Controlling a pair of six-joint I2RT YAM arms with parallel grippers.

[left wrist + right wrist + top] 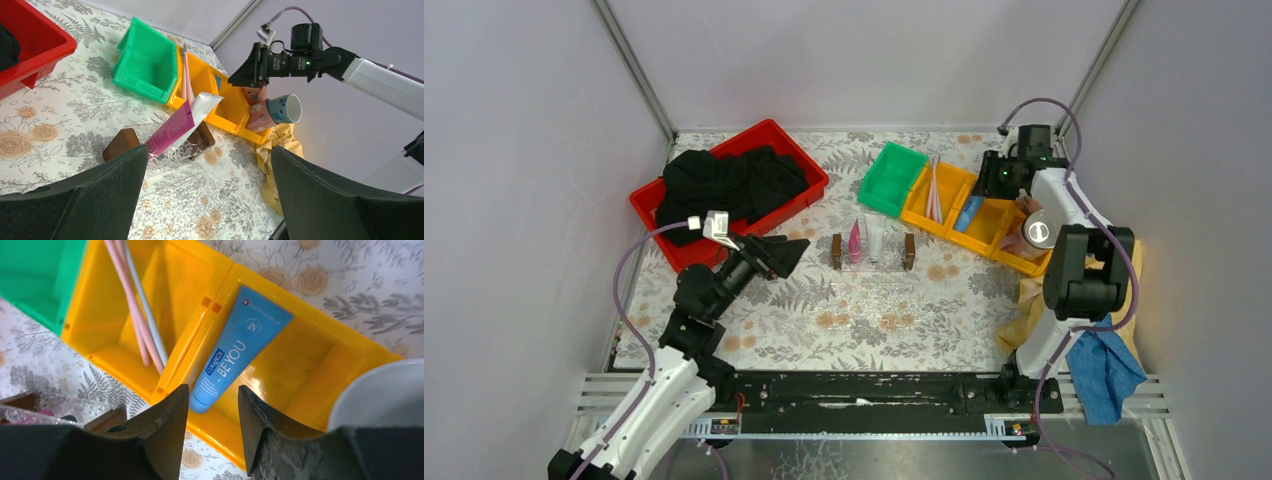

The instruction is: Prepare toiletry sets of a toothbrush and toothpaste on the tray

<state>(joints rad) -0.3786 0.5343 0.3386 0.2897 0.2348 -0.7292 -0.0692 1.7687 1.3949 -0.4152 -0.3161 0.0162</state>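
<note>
Currently, the right hand (212,389) hangs over the yellow bins (310,350) at the far right of the tabletop (874,320). Its two fingers stand apart on either side of the lower end of the blue toothpaste tube (240,350). That tube lies slanted in the middle yellow compartment (whether either finger actually touches it, I cannot tell). In the next compartment, on the side toward the green bin (892,180), the toothbrushes (142,325) lean together, thin pale pink and whitish sticks. The rim of a white mug (385,390) shows on the other side, at the last yellow compartment.

The left hand (209,150) hovers with its fingers spread wide and nothing between them, near the red bin (796,150) that holds black cloth (729,185). Ahead of it, mid-tabletop, sits the clear tray (172,154). It carries a magenta tube (170,131) and a white tube (202,107), both propped up, with a brown block (121,142) at each end.
</note>
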